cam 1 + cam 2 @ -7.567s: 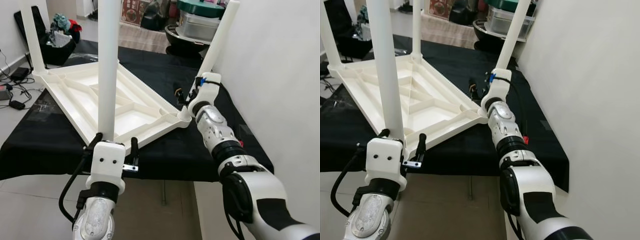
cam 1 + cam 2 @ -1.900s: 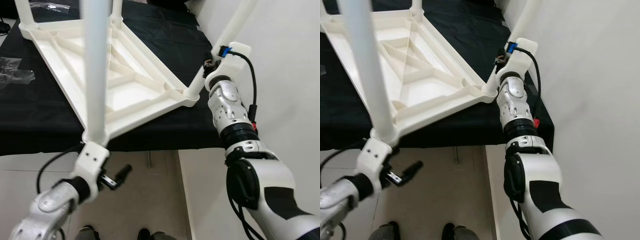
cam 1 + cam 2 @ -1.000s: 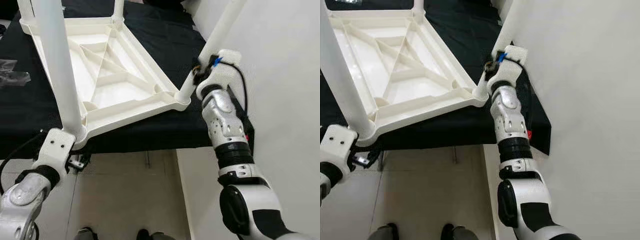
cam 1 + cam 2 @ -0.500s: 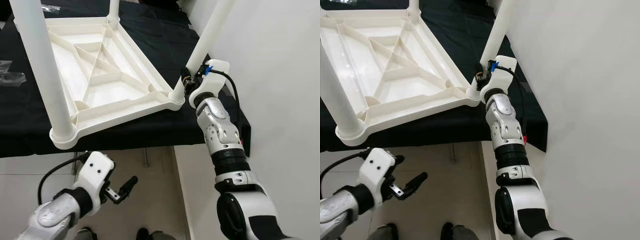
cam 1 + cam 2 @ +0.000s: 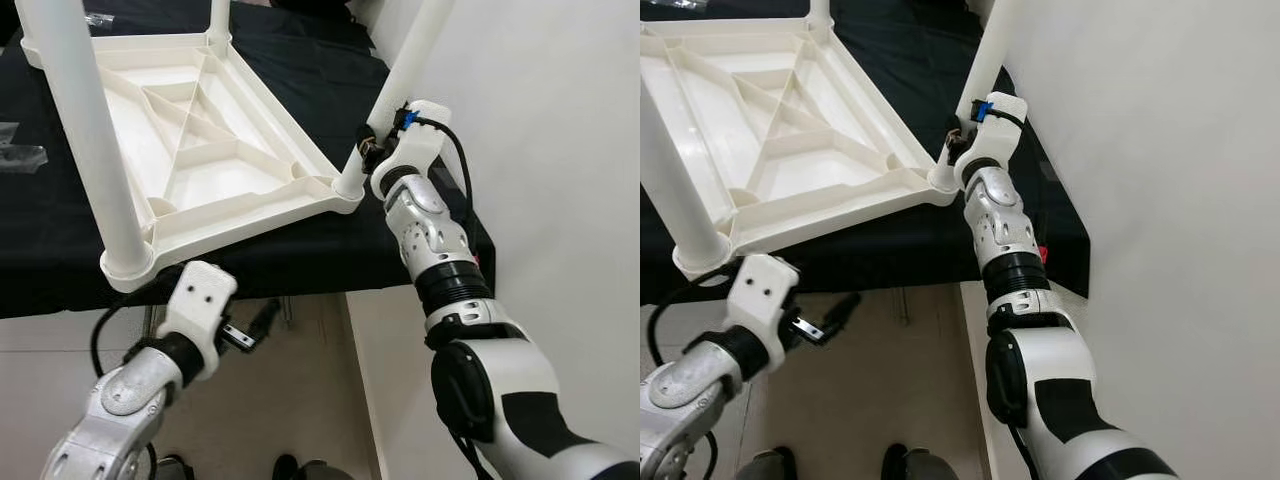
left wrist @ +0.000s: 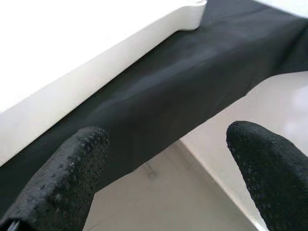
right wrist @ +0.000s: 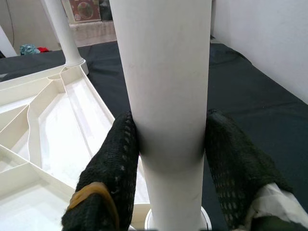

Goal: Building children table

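Table, a white plastic children's one, lies upside down on a black cloth, ribbed underside up and legs in the air, its near corners at the cloth's front edge. The right gripper clamps its two black fingers against opposite sides of the right near leg, just above the socket where that leg meets the frame. The left gripper hangs below and in front of the cloth's edge with its fingers spread apart and nothing between them, just under the corner that carries the left near leg.

The main risk, as I judge it, is leverage: a one-sided grip low on a long leg could tilt it in its socket if the arm pulls sideways, or drag the whole table along the cloth and over the front edge. With the left gripper off the frame, nothing steadies the opposite corner. A wall stands close on the right, so a swing of that arm or leg could strike it. The smooth round leg could also slip or turn between the pads.
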Controlling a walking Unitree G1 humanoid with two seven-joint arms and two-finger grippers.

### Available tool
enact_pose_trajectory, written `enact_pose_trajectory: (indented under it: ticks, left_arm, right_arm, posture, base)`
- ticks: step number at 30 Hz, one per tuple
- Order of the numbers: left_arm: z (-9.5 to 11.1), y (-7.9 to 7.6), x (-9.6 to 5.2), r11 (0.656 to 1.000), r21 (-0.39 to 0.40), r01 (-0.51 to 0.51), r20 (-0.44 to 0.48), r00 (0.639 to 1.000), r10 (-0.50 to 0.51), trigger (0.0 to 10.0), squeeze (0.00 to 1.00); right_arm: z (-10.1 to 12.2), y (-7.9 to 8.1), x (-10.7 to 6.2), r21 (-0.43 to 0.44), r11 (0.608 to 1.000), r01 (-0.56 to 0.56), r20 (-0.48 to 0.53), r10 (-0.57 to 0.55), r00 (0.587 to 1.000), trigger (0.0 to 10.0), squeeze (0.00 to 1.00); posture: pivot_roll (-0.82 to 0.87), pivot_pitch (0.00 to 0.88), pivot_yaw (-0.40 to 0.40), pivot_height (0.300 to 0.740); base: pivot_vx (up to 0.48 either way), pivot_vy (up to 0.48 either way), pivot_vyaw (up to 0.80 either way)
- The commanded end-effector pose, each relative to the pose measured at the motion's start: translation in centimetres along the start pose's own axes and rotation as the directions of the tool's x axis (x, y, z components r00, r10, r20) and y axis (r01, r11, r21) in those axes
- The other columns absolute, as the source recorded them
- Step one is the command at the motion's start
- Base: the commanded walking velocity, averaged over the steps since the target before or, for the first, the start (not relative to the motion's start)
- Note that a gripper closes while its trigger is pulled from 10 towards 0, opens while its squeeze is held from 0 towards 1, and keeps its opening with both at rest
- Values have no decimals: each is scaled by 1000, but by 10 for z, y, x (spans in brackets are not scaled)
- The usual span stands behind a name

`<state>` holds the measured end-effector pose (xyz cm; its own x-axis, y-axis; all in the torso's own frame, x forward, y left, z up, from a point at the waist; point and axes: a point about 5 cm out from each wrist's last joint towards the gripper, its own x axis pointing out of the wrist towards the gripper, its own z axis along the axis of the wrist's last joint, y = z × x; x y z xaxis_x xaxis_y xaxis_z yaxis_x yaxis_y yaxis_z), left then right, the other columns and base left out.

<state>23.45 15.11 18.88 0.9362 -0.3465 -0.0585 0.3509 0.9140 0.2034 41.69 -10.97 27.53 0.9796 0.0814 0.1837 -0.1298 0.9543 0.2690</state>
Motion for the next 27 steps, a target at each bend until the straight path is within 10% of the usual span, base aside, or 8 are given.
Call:
enact_pose_trajectory:
  ticks: [1, 11, 27]
  left_arm:
    - [-11, 15, -6, 996, 23, -83, -55, 995, 84, 10000, 0]
    - [-13, 78, -25, 912, 151, -382, -81, 915, 396, 10000, 0]
    - [2, 119, -39, 790, 223, -571, 18, 813, 582, 10000, 0]
  right_arm:
    - [17, 1, 3, 5, 1000, 1, 69, -1, 998, 10000, 0]
    - [13, 0, 6, 11, 1000, -7, 53, 7, 999, 10000, 0]
    - [-1, 7, -3, 61, 994, -92, 45, 89, 995, 10000, 0]
  posture:
    - [118, 182, -262, 740]
    - [119, 191, -266, 740]
    - [122, 193, -265, 740]
  base:
    - [0, 0, 0]
    - [0, 0, 0]
    - [0, 0, 0]
